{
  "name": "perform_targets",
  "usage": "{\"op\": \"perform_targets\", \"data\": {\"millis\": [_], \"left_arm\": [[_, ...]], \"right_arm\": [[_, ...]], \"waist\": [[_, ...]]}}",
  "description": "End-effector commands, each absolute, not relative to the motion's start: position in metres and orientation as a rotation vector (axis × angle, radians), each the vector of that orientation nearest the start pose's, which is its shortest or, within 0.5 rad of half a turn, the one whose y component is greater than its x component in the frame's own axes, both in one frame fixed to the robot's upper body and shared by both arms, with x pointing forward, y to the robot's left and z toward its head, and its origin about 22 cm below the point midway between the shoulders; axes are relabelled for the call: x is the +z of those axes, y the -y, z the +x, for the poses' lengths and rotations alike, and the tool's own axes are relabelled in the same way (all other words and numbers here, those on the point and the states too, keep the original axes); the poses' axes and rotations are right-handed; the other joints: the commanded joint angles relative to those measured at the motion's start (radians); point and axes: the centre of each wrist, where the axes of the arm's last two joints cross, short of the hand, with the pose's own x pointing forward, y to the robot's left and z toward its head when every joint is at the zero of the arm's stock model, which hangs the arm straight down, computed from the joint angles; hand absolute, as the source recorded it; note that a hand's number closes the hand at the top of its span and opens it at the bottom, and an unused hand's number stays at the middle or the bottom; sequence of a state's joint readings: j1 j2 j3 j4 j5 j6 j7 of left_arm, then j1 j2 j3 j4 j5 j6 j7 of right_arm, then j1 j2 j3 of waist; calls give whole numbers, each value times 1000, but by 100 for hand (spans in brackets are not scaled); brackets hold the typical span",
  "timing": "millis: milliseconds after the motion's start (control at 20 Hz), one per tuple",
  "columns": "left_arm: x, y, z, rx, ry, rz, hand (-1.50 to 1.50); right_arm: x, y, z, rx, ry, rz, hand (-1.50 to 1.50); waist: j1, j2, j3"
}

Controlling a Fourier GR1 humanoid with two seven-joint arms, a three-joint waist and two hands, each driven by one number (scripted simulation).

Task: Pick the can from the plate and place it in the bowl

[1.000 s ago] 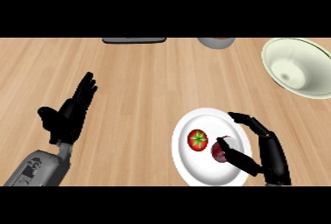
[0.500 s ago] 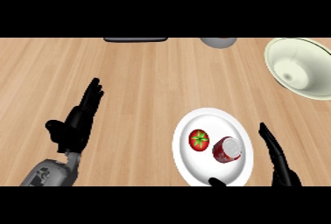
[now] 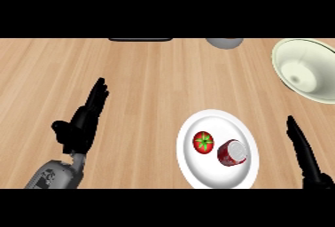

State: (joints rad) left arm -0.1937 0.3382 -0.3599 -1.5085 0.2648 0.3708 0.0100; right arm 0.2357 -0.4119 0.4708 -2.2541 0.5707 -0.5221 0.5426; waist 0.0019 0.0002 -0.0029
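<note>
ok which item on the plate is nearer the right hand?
The dark red can, on the plate's right side; the tomato lies left of it, farther from the right hand.

A round white plate [image 3: 212, 174] and cream ceramic bowl [image 3: 307, 66] on the light wooden table [image 3: 150, 80]
On the plate, the red metal can [image 3: 231, 153] lies right of the round red tomato [image 3: 203, 142]; the bowl stands behind, farther right.
</note>
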Motion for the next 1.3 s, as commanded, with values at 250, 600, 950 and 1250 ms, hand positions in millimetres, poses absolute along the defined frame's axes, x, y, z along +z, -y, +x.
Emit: {"op": "perform_targets", "data": {"millis": [250,600,950,1250], "left_arm": [[29,-232,281,-120,1609,82,0],[18,-196,269,-101,1599,69,0],[35,-197,272,-111,1593,75,0],[33,-229,280,-103,1609,89,0]], "right_arm": [[122,194,155,384,1317,-579,-150],[100,193,175,432,1267,-520,-150],[103,197,154,390,1314,-482,-150],[86,193,137,314,1386,-405,-150]], "waist": [[-2,1,2],[-4,0,3],[-6,-2,3],[-9,-1,3]]}}
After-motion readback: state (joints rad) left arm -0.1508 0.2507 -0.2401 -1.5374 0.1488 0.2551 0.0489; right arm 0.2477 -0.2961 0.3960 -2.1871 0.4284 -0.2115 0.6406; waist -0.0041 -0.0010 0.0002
